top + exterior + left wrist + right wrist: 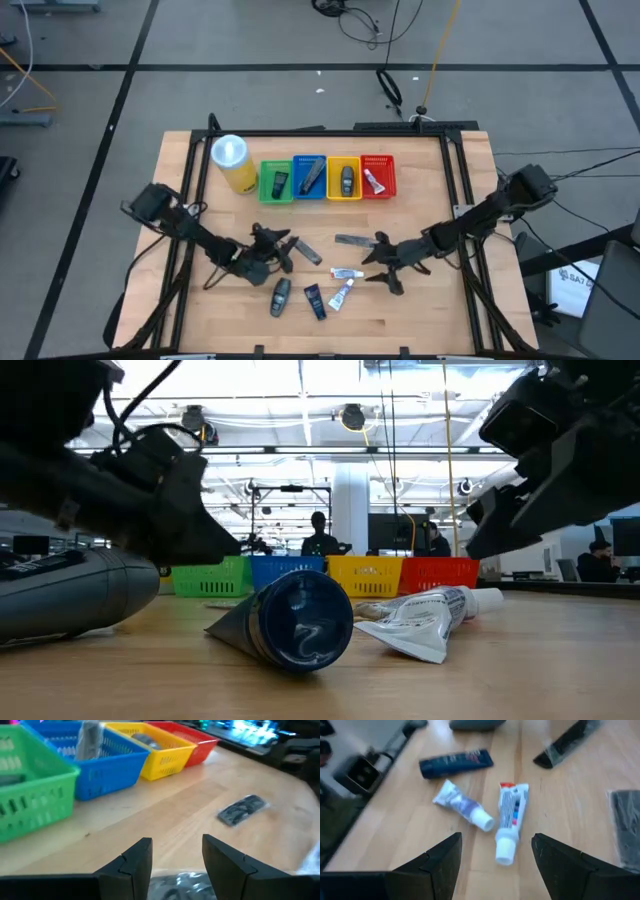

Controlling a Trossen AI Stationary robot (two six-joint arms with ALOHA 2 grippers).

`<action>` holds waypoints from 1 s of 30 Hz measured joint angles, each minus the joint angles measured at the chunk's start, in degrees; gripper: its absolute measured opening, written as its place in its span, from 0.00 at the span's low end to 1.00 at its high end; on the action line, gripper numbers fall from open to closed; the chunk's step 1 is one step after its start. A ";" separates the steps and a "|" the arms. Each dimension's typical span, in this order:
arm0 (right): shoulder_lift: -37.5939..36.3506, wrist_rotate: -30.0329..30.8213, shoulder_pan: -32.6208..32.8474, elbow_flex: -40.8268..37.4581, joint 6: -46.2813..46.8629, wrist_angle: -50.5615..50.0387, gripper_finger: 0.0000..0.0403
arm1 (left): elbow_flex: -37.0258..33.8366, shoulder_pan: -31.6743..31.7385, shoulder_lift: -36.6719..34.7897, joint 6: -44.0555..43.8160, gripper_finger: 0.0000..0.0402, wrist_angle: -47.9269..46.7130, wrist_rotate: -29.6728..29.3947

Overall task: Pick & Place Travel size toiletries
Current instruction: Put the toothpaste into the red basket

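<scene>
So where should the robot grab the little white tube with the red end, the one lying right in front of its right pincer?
Probably across the middle of the white toothpaste tube, coming straight down from above. It lies flat on the table, cap pointing toward the open right pincer. Its long sides are free; another white tube sits close to its cap, so grip away from there.

Four baskets [326, 178], three white tubes [344, 283], one canister [232, 163]
</scene>
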 joint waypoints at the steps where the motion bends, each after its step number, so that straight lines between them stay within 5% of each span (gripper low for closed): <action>1: 0.57 1.16 0.50 1.11 -0.32 -1.80 0.58 | 0.60 0.10 1.14 -0.72 0.42 0.16 -0.19; 7: 6.48 8.27 1.25 5.09 -2.10 -3.51 0.58 | 2.10 1.67 2.61 1.57 0.42 0.45 2.68; 16: 16.40 8.49 1.16 8.83 -3.52 0.19 0.55 | 2.12 2.23 2.61 4.98 0.42 2.00 5.30; 24: 18.13 11.43 0.97 10.48 -2.11 0.18 0.30 | 2.12 2.23 2.61 6.38 0.42 2.70 5.58; 30: 9.21 13.50 -0.02 10.46 -1.92 -4.89 0.13 | 2.10 2.23 2.61 6.60 0.42 2.65 5.84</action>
